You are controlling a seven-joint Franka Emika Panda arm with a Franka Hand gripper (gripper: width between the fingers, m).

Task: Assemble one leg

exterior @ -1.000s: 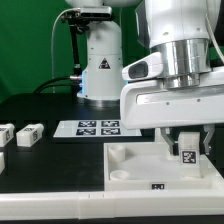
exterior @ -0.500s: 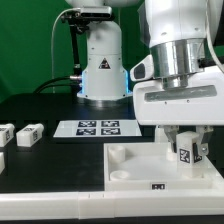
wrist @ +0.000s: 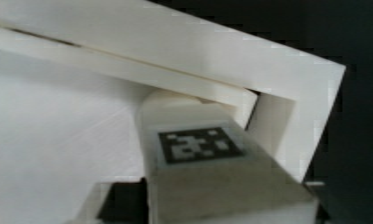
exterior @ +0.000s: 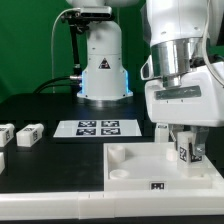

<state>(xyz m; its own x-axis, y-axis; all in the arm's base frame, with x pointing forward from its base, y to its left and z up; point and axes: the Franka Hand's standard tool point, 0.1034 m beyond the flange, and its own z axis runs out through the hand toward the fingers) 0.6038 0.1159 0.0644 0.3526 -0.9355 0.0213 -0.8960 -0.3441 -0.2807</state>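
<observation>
One leg [exterior: 186,152], long axis upright, clenched in the pincer [exterior: 186,150], stands in the panel's [exterior: 135,172] 3 o'clock corner socket

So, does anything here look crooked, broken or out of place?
Nothing stands out. The pincer holds the leg upright at the near corner of the white panel, on the exterior view's right. The marker board lies flat, and three spare blocks sit tidily on the exterior view's left.
</observation>
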